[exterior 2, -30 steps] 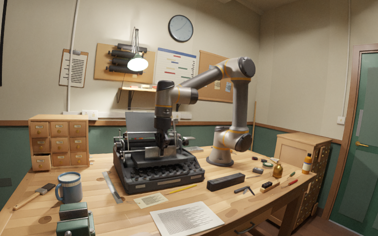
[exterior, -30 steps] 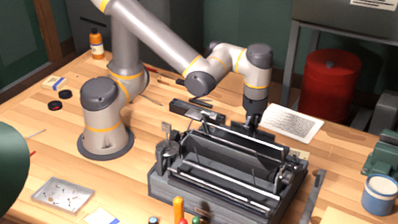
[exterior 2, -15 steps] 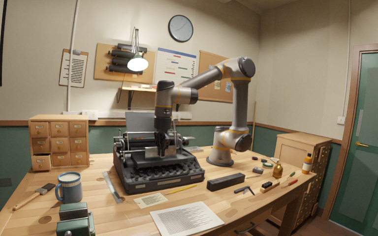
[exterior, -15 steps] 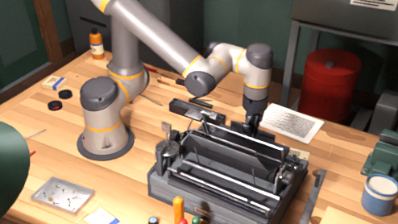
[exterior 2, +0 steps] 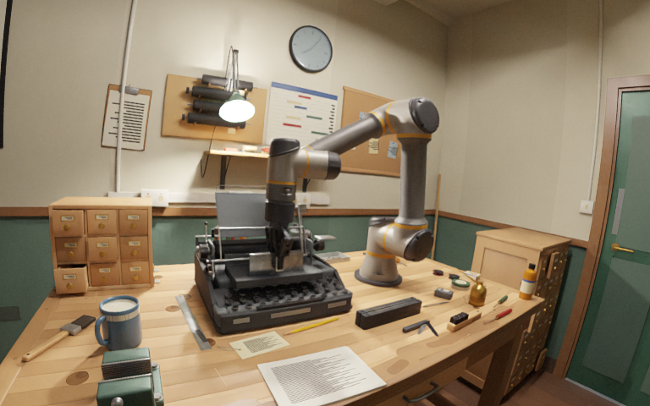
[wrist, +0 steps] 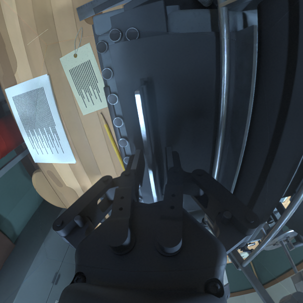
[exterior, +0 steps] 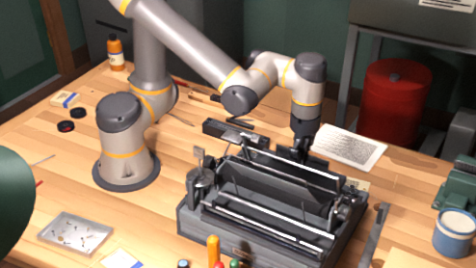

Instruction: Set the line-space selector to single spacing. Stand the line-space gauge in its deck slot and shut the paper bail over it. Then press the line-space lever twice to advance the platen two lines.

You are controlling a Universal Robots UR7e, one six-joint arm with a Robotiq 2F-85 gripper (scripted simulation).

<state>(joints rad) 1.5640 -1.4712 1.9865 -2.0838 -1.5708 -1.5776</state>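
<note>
The line-space gauge [wrist: 144,132], a thin steel plate, stands on edge in the slot of the typewriter's dark deck [exterior 2: 275,261], with its near end between my fingers. My gripper [wrist: 152,161] points straight down over it and is open, holding nothing. The typewriter [exterior: 274,207] sits mid-bench. Its paper bail [wrist: 223,93], a bright round bar, runs along the platen [exterior: 279,185] just beyond the gauge and stands raised off the deck. The line-space lever [exterior: 198,153] sticks up at the carriage end nearest my arm's base. The selector is not clear in any view.
The typewriter's upright wire paper guides [exterior 2: 301,230] rise close beside my wrist. A printed sheet [exterior 2: 320,376], a tag [exterior 2: 259,343] and a yellow pencil [exterior 2: 310,325] lie in front of the keyboard. A black case [exterior 2: 387,312] lies to its right, and a steel ruler [exterior 2: 191,321] and mug [exterior 2: 120,321] to its left.
</note>
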